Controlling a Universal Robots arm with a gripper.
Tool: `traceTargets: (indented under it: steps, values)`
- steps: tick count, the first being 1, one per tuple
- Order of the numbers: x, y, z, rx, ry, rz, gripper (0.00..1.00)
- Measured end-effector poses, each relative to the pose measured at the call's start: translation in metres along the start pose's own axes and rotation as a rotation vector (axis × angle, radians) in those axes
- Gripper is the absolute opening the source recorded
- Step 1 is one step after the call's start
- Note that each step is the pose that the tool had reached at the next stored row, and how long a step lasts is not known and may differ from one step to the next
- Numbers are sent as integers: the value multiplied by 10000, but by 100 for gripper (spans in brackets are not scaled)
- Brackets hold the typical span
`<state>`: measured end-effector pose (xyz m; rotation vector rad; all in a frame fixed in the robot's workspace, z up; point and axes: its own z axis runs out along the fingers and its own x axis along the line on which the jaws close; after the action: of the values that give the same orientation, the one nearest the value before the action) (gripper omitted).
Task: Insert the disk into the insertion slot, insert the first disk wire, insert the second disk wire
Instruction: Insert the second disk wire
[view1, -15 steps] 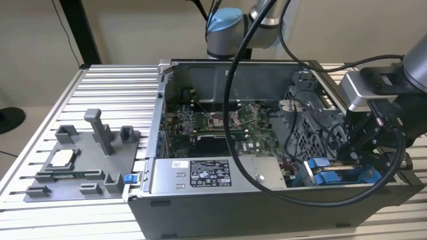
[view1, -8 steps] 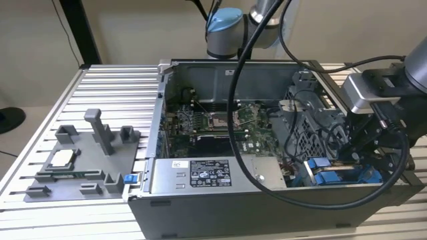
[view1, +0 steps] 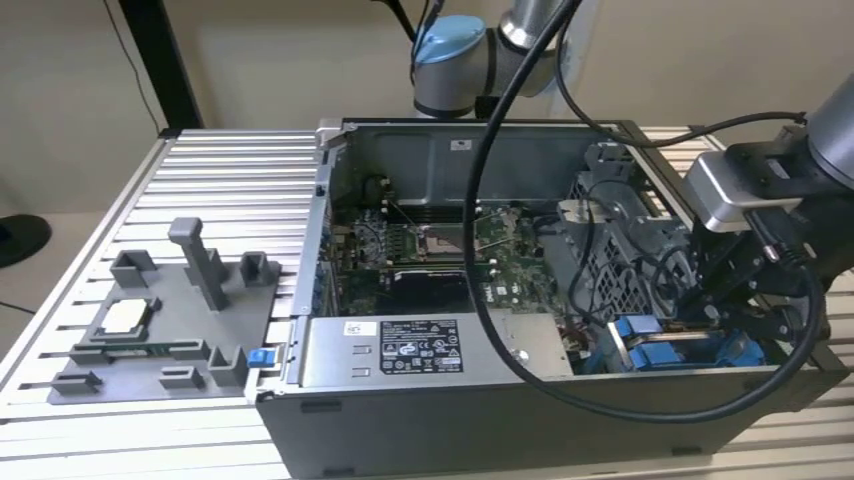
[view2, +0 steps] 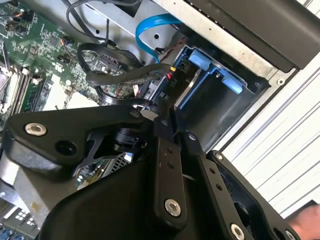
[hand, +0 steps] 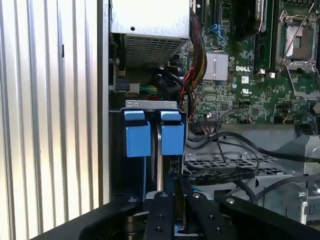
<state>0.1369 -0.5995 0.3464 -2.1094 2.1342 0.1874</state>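
Matt black plastic is seen on the gripper (view2: 165, 117), ribbed bare metal on the table (view1: 80, 440), blue and black plastic on the insertion slot (hand: 150, 104).

The arm (view1: 461, 50) reaches from the back, and its wrist (view1: 767, 190) hangs at the exterior view's right, pointing down. The black claw (hand: 172, 192) appears in both wrist views with its two fingers (view2: 167, 165) pressed close together, almost touching.
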Motion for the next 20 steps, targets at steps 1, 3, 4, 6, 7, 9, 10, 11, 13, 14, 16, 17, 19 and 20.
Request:
traceTargets:
  steps: [1, 3, 4, 6, 7, 9, 10, 11, 13, 14, 16, 17, 19, 20]
  values:
    - [-6, -7, 1, -2, 0, -8, 0]
    - [-21, -21, 4, -4, 0, -19, 0]
    - [-30, -26, 6, -5, 0, -24, 0]
    - [-41, -27, 9, -6, -2, -27, 0]
    - [-41, -27, 10, -6, -1, -28, 0]
    - [-42, -32, 11, -7, 2, -32, 0]
    - [-42, -34, 12, -7, 1, -32, 0]
    - [-42, -35, 13, -7, 1, -32, 0]
    - [-41, -35, 17, -4, 0, -32, 0]
    - [-40, -35, 21, -3, -2, -32, 0]
    - [-39, -36, 26, 0, 0, -34, 0]
    - [-39, -36, 30, 2, 0, -35, 0]
    - [-37, -35, 35, 4, 1, -35, 0]
    - [-37, -35, 37, 4, 0, -35, 0]
